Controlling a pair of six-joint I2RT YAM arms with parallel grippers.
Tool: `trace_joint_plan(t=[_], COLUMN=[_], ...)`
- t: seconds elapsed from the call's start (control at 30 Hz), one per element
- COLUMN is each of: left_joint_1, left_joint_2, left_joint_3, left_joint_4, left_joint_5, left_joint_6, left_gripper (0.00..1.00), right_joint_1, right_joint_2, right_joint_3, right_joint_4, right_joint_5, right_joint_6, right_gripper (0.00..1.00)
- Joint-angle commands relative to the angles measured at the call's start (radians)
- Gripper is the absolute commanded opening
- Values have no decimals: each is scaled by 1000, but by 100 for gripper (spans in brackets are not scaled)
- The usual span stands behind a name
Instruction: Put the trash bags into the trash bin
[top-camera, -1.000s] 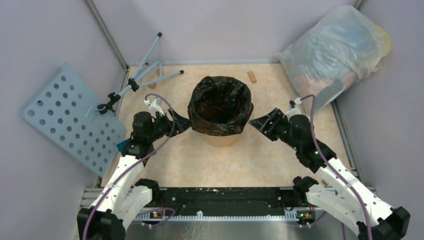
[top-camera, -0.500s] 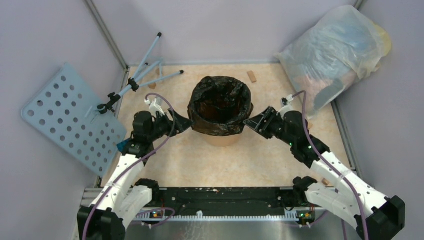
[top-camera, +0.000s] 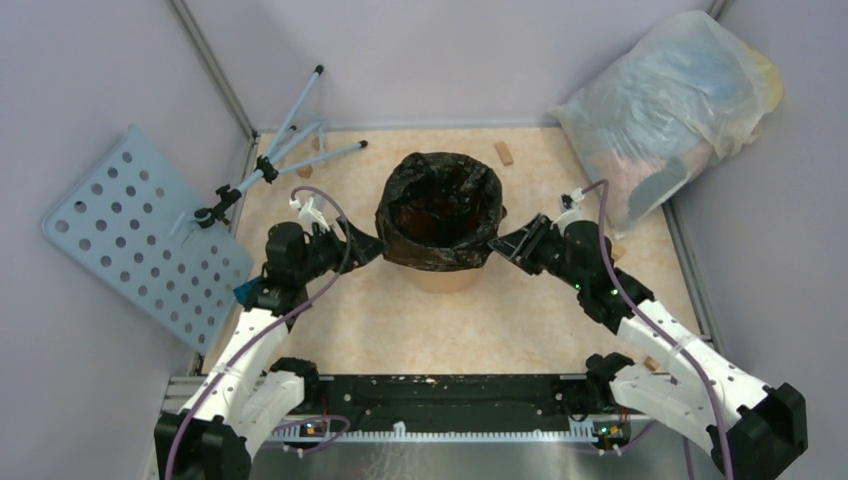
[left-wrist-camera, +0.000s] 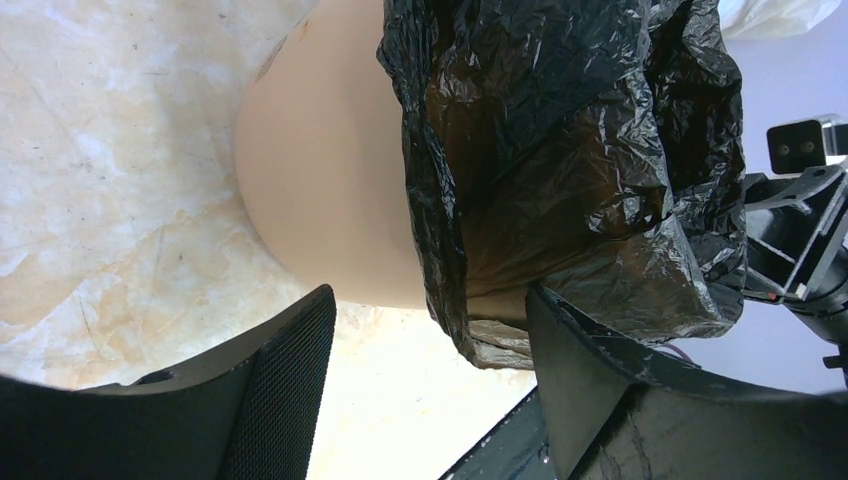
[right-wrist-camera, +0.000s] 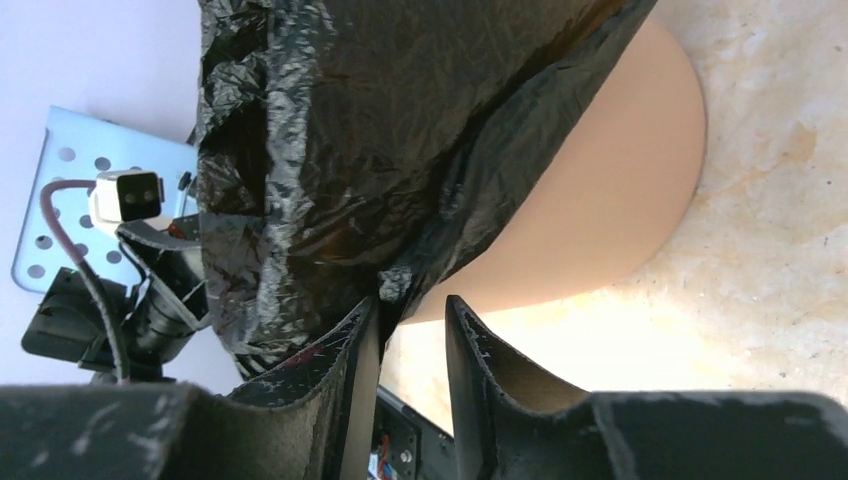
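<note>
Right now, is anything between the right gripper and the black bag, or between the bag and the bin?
Nothing visible stands in the way. The right gripper sits at the hanging hem of the trash bag, with its fingers narrowly apart and no other object between them. The bag is draped over the rim of the orange bin.

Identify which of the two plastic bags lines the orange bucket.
The crinkled black bag, folded over the rim of the bucket; the translucent stuffed bag leans in the far right corner.
</note>
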Motion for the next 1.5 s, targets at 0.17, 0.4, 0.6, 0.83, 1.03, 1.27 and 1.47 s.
trace_joint_plan(t=[0.17, 0.4, 0.6, 0.83, 1.03, 1.27, 1.47], left_joint_1=[2, 1, 2, 3, 5, 26, 32], left_joint_2=[18, 24, 29, 2, -17, 59, 71], left_joint_3=[33, 28, 26, 51, 72, 108, 109], left_joint_4=[43, 45, 40, -16, -44, 13, 38], left_joint_5=[4, 4, 3, -42, -81, 7, 6], left_joint_6=[33, 38, 46, 83, 106, 66, 52], left_gripper=[76, 75, 76, 76, 76, 75, 73], right_joint_1=[10, 10, 10, 10, 10, 10, 10], right_joint_2=[8, 25, 22, -87, -173, -164, -144], right_joint_3=[-94, -165, -185, -155, -154, -123, -110], right_joint_4=[52, 58, 53, -10, -7, 69, 95], right_joint_5=[40, 74, 79, 138, 118, -68, -116], right_joint_6=[-1, -14, -33, -103, -138, -160, -150], right_gripper=[29, 29, 40, 47, 53, 53, 54])
